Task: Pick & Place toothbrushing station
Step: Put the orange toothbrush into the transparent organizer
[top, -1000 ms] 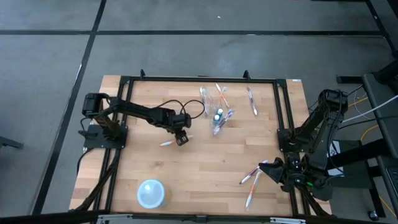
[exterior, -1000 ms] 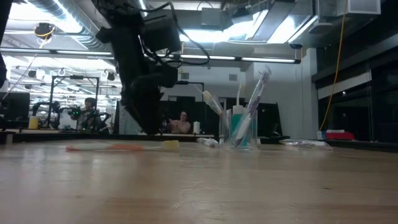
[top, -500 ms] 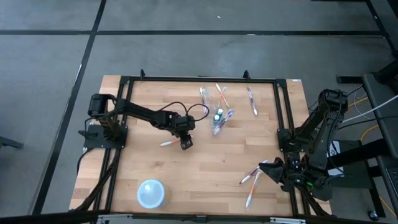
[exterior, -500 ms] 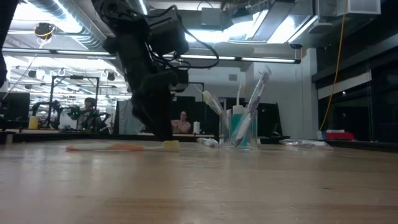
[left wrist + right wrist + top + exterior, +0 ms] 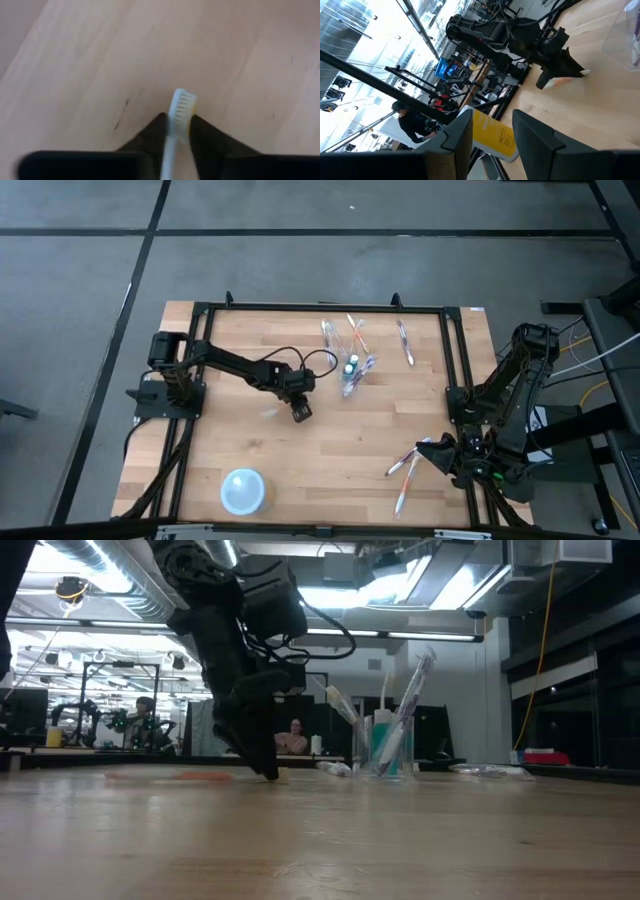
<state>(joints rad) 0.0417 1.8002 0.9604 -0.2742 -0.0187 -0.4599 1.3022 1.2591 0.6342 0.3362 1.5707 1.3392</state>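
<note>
The left gripper [image 5: 177, 131] is pinching a white toothbrush [image 5: 179, 112] between its two dark fingers [image 5: 152, 132], just behind the bristle head, which is pointing forward. The left arm is reaching from the table's [image 5: 330, 450] left edge toward the middle, its wrist angling steeply down to the wood. The brush's long axis is running across the fingers. Beyond it, the clear cup [image 5: 352, 375] is standing upright with brushes and a teal tube [image 5: 384, 748]. The right gripper [image 5: 437, 454], fingers apart, is waiting near the right edge.
</note>
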